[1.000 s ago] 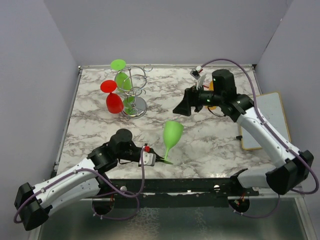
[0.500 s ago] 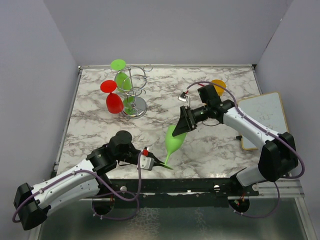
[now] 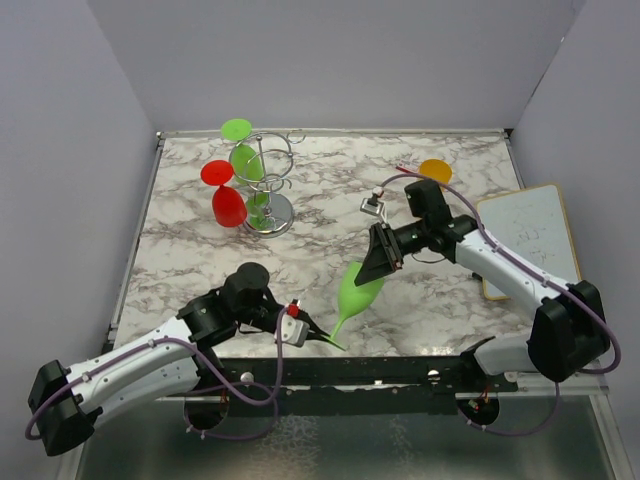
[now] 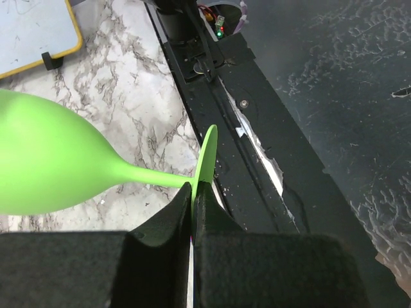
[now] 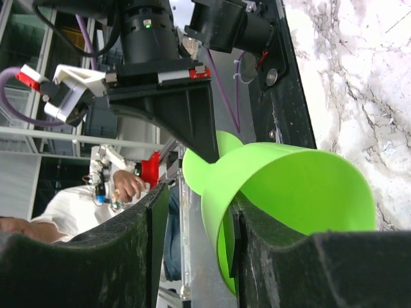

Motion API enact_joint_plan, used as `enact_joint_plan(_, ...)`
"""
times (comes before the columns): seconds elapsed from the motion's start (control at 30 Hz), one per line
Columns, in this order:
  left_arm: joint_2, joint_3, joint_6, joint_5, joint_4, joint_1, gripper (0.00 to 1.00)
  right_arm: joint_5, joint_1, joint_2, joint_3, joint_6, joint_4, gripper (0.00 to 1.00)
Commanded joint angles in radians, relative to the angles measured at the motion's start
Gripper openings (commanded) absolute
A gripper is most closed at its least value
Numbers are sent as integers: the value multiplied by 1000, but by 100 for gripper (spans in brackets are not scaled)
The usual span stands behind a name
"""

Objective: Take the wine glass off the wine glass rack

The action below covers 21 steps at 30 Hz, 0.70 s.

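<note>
- The left pincer [image 3: 310, 332] is clamped on the thin round foot [image 4: 207, 156] of a light green wine glass [image 3: 356, 291]. In the left wrist view its fingertips meet on the disc's edge.
- The glass is off the wine glass rack [image 3: 268, 190]. It is held tilted over the marble desk [image 3: 200, 250] near the 6 o'clock edge, with the foot toward 7 o'clock and the bowl toward 1 o'clock.
- The right pincer [image 3: 384, 260] is parted, its fingers straddling the rim wall of the bowl [image 5: 302, 192]. A gap shows between the wall and one finger.
- The rack stands at 10 o'clock on the desk, well apart from the held glass. A red wine glass [image 3: 226, 203] and a second green wine glass [image 3: 245, 160] hang from it upside down.
- An orange disc [image 3: 435, 169] lies at 1 o'clock.
- A yellow-edged whiteboard [image 3: 530, 235] lies at 3 o'clock.
</note>
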Motion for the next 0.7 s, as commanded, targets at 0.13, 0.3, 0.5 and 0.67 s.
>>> enact_joint_plan(0.13, -29, -8, 2, -83, -4, 4, 0, -81, 4, -146, -70, 64, 136, 30)
enact_joint_plan(0.3, -19, -5, 8, -102, -14, 5, 0, -95, 4, -174, -100, 92, 152, 24)
enact_joint_plan(0.5, -26, 5, 5, -174, -32, 5, 25, -96, 5, -213, -102, 113, 131, 9)
enact_joint_plan(0.67, -68, 18, 8, -242, -54, 4, 60, -27, 3, -234, -87, 74, 68, 1)
